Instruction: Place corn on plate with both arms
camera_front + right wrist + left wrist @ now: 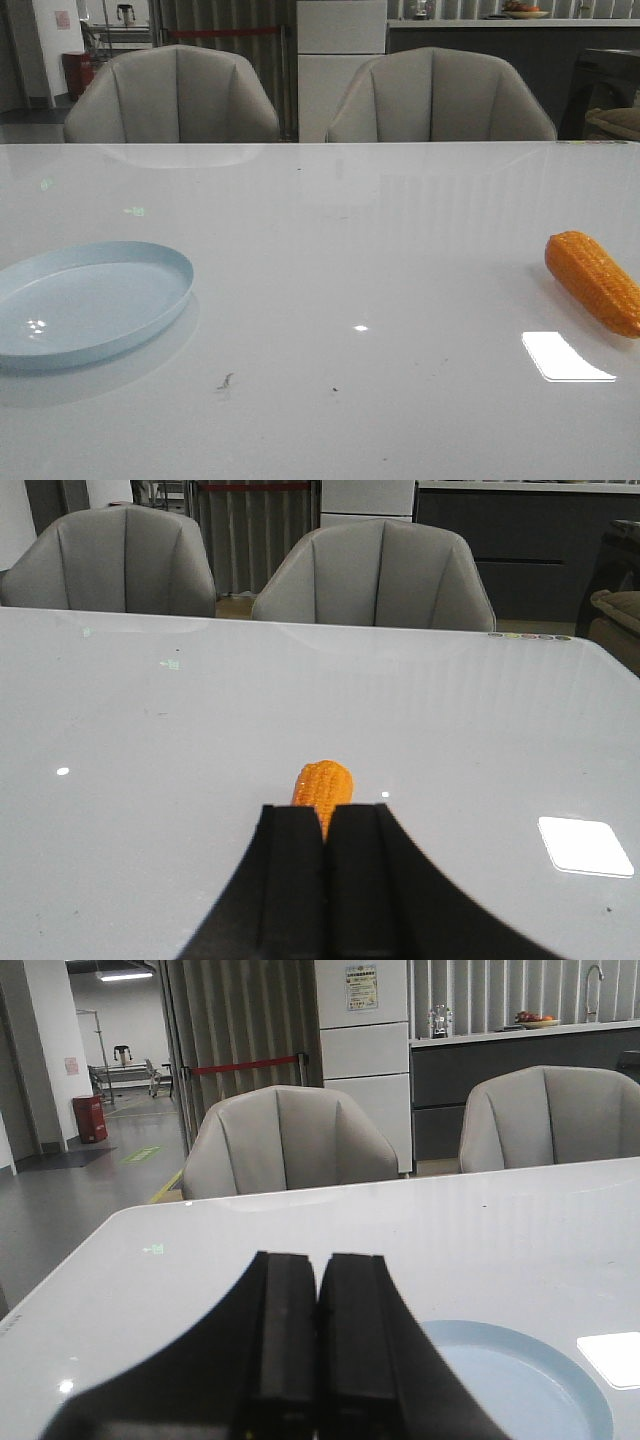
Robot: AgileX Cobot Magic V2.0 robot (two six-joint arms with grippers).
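Note:
The orange corn lies on the white table at the far right of the front view, its length running toward the near right edge. The pale blue plate sits at the left and holds nothing. Neither gripper shows in the front view. In the left wrist view my left gripper is shut on nothing, and the plate lies beside and beyond it. In the right wrist view my right gripper is shut and holds nothing. One end of the corn pokes out just past its fingertips, the rest hidden behind them.
Two grey chairs stand at the table's far edge. A bright window reflection lies on the glossy tabletop near the corn. A few small dark specks mark the surface in front of the plate.

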